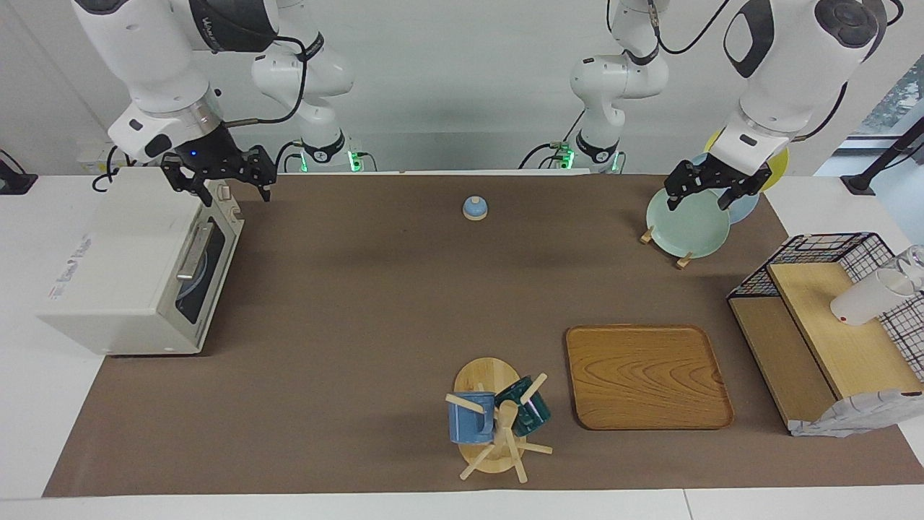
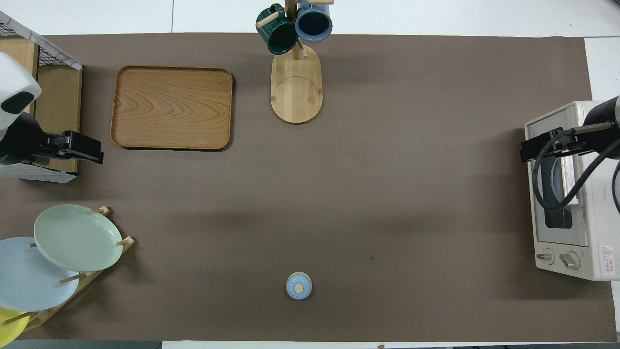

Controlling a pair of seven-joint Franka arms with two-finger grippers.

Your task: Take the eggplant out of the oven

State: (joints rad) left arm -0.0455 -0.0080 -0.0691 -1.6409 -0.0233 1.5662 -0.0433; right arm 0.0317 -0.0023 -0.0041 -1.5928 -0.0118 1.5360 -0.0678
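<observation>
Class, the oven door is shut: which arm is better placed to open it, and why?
The right arm: its hand hangs over the oven above the door handle; the left hand is near the plate rack.

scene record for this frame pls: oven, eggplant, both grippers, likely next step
oven: at the right arm's end of the table, door shut
eggplant: not visible; dark glass shows only part of the inside
right gripper: open, raised over the oven's top edge by the door
left gripper: open, near the plate rack, waiting
wooden tray: bare
next step: probably the right gripper takes the door handle
</observation>
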